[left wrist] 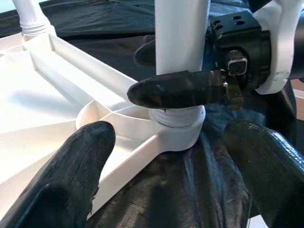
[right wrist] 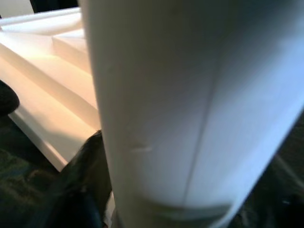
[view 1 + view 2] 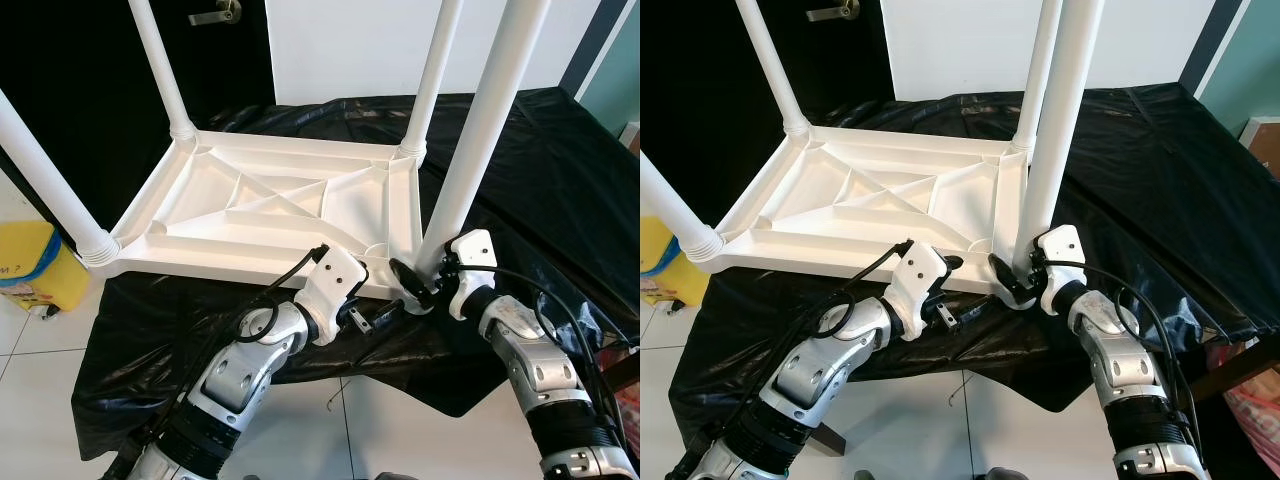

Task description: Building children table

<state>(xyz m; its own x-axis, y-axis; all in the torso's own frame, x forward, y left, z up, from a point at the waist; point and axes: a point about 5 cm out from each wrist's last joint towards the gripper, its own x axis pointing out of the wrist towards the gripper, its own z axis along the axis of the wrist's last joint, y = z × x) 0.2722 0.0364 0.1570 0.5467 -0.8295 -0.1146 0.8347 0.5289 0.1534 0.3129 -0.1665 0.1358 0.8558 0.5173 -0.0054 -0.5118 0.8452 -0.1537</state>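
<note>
On the black sheet [image 3: 560, 180] lies the upturned white tabletop [image 3: 270, 205], three legs already standing in their corner sockets. At the near corner the right gripper [image 3: 418, 282] has its fingers closed round the base of the fourth leg [image 3: 480, 130], seated at its socket. The left gripper [image 3: 365, 318] hangs wide open, empty, beside the tabletop's near edge (not visibly touching). A skewed twist could cross-thread the leg or drag the unbraced tabletop.
</note>
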